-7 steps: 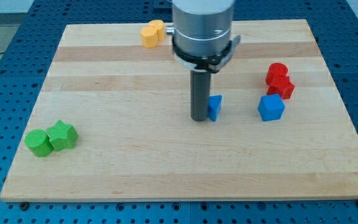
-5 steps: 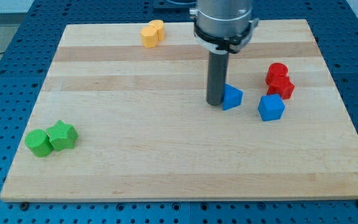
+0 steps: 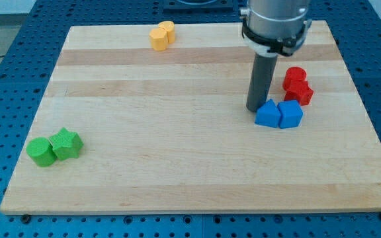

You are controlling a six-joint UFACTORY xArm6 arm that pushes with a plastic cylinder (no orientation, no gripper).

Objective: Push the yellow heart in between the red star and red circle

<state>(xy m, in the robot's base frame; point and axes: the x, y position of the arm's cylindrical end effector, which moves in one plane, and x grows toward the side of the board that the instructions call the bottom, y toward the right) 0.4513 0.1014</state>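
A yellow heart (image 3: 169, 30) sits at the view's top, touching a yellow-orange block (image 3: 157, 38) on its left. A red circle (image 3: 295, 76) and a red star (image 3: 301, 92) touch each other at the view's right, the circle above the star. My tip (image 3: 255, 108) is left of the red pair and touches the upper left of a blue block (image 3: 268, 114), far from the yellow heart.
The blue block touches a blue cube-like block (image 3: 290, 114) just below the red star. A green circle (image 3: 41, 151) and a green star (image 3: 66, 143) sit together at the view's lower left. The wooden board (image 3: 177, 165) lies on a blue perforated table.
My tip has moved to the view's right, pushing the blue block right until it touches the other blue block. The yellow, red and green blocks have not moved.
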